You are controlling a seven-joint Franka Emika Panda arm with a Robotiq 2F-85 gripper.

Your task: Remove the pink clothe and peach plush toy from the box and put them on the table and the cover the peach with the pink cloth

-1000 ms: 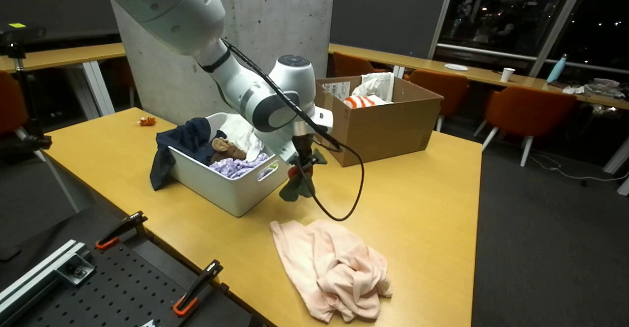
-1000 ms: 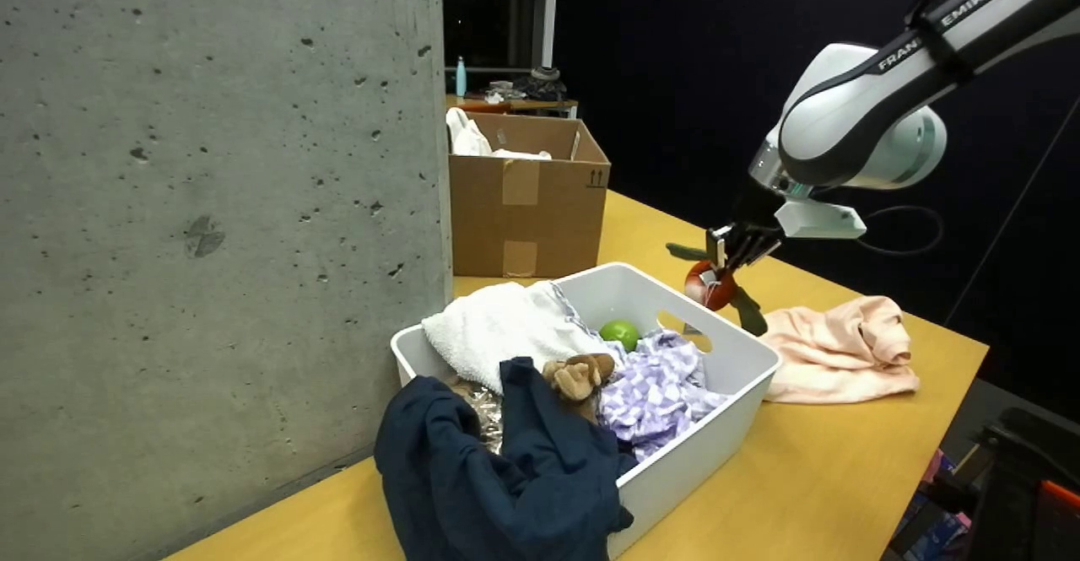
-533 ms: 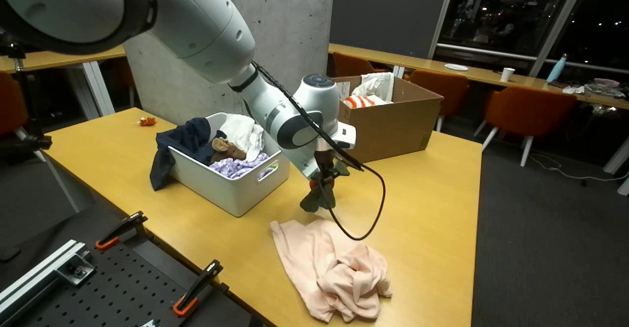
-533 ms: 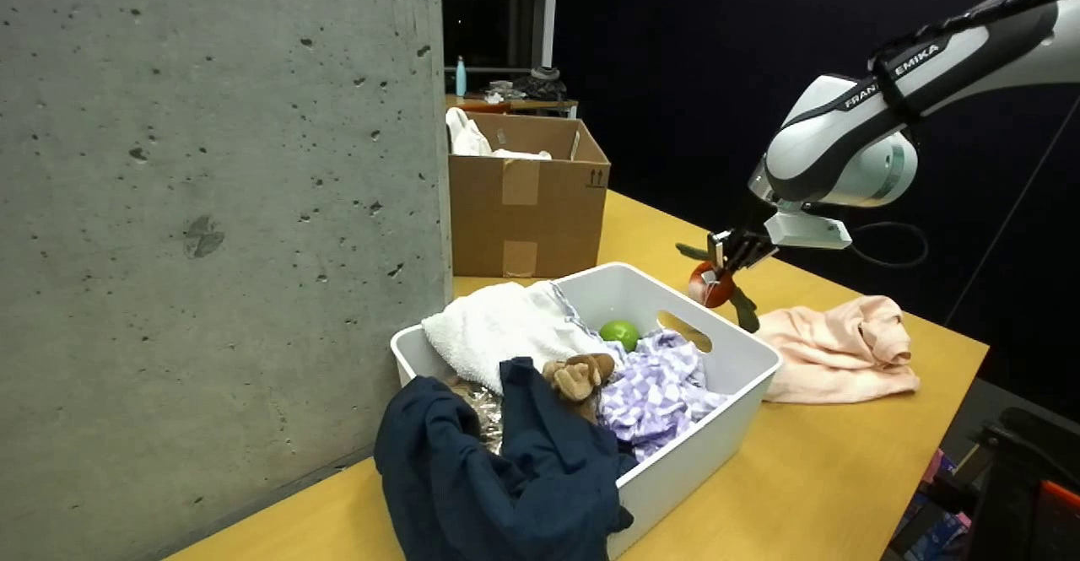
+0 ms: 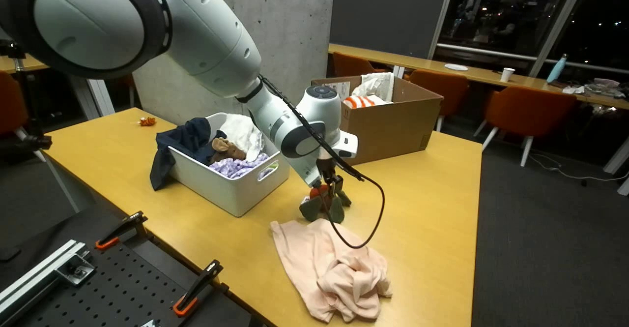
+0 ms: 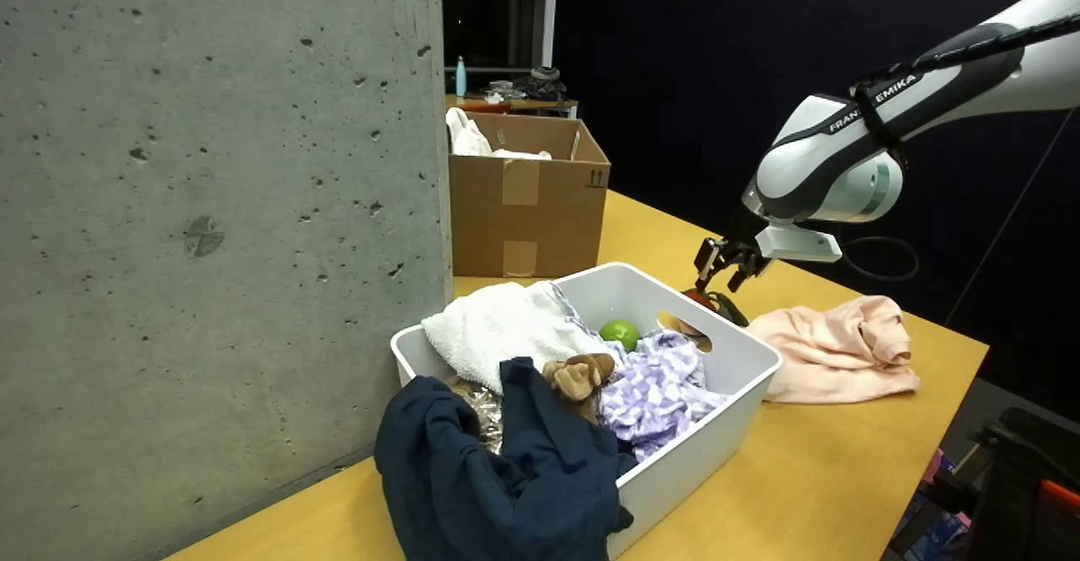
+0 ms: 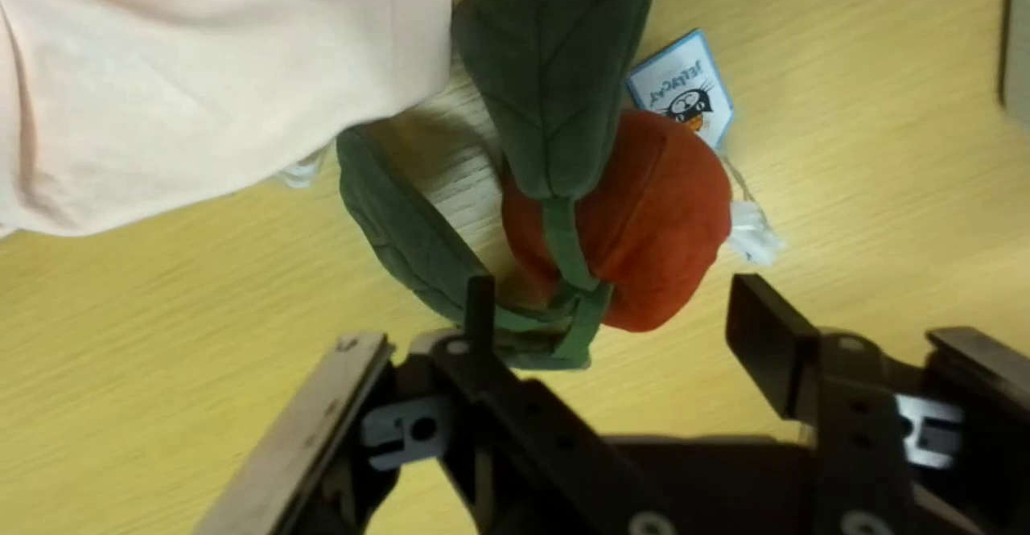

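Observation:
The peach plush toy (image 7: 672,221), red with dark green leaves and a paper tag, lies on the table just beside the pink cloth (image 7: 201,76). One leaf reaches the cloth's edge. In an exterior view, the bin wall hides most of the toy (image 6: 699,298); it also shows as a toy (image 5: 319,192) below the wrist. Crumpled on the table, the pink cloth (image 5: 339,273) is nearer the front edge. My gripper (image 7: 616,294) stands open just above the toy, its fingers wide apart and gripping nothing. The white box (image 5: 221,189) is behind them.
Inside the white box are a white towel (image 6: 515,333), purple checked cloth (image 6: 654,388), brown plush (image 6: 578,375) and green fruit (image 6: 620,333). Navy cloth (image 6: 489,477) hangs over its edge. A cardboard box (image 5: 393,130) stands at the back. Clamps (image 5: 199,287) line the front edge.
The arm has moved away from the white box toward the pink cloth and downward. The gripper has opened and let go of the toy, which now rests on the table.

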